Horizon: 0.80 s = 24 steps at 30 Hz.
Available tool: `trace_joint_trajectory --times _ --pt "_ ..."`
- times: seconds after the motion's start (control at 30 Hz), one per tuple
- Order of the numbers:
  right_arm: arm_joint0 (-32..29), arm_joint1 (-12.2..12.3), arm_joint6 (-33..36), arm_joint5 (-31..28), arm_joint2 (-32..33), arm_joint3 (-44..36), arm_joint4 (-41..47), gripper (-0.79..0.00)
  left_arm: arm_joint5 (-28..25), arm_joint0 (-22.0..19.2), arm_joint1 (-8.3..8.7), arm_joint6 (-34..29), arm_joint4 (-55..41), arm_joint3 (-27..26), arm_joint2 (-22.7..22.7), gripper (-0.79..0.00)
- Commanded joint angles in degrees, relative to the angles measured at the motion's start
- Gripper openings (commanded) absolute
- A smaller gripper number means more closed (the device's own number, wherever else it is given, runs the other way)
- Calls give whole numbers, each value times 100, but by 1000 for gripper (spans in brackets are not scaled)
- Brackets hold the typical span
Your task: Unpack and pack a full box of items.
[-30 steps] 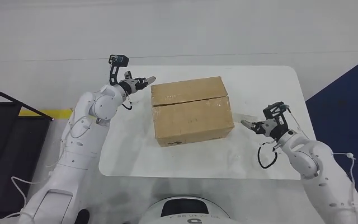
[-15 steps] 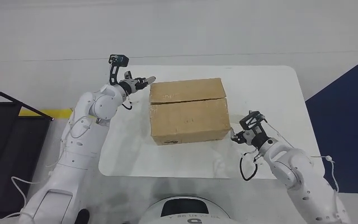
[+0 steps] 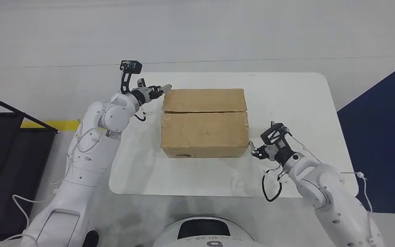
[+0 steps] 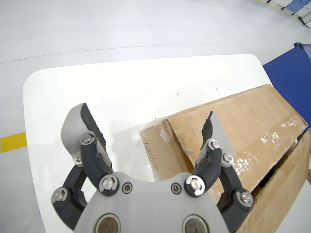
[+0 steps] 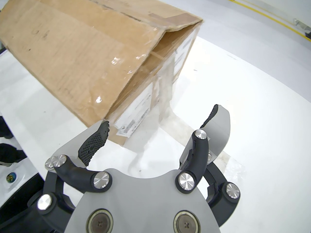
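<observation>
A brown cardboard box (image 3: 204,122) with its top flaps folded down lies in the middle of the white table (image 3: 296,99). My left gripper (image 3: 162,90) stands open at the box's far left corner (image 4: 167,122), one finger over the top flap. My right gripper (image 3: 254,148) is open at the box's near right corner (image 5: 114,122), one fingertip touching or almost touching it. The right end flaps (image 5: 160,56) gape slightly, and clear tape shines on the cardboard. What is inside the box is hidden.
The table's right part (image 3: 302,123) and front left part (image 3: 136,167) are bare. A blue panel (image 3: 370,111) stands to the right of the table, and a dark frame (image 3: 18,142) to the left. A yellow floor line (image 4: 12,140) runs beside the table.
My right gripper moved left and nearer, up to the box's near right corner. The box slid a little to the left and turned straighter. The left arm stayed where it was.
</observation>
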Motion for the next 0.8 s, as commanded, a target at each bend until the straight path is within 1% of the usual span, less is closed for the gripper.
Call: trace_joint_trajectory --times 0.0,0.23,0.3,0.33,0.37,0.4,0.47,0.53,0.63,0.7,0.77 --pt "-93 14 -72 51 194 26 -186 0 0 0 0 0 0 0 0 0" --pt "-93 14 -72 51 194 26 -186 0 0 0 0 0 0 0 0 0" --pt "22 0 237 489 138 192 -622 0 0 0 0 0 0 0 0 0" --pt "124 -15 505 931 36 242 -1134 0 0 0 0 0 0 0 0 0" --pt "214 -44 713 1331 -137 273 -1469 0 0 0 0 0 0 0 0 0" --pt "314 -76 828 1578 -331 295 -1651 0 0 0 0 0 0 0 0 0" --pt "511 -125 915 1751 -582 417 -1774 0 0 0 0 0 0 0 0 0" --pt "701 -167 999 1795 -837 534 -1974 0 0 0 0 0 0 0 0 0" --pt "1023 -234 1017 1569 -1228 722 -2029 0 0 0 0 0 0 0 0 0" --pt "1258 -281 915 1292 -1481 901 -1953 0 0 0 0 0 0 0 0 0" --pt "1532 -342 960 1330 -1697 1161 -1995 0 0 0 0 0 0 0 0 0"
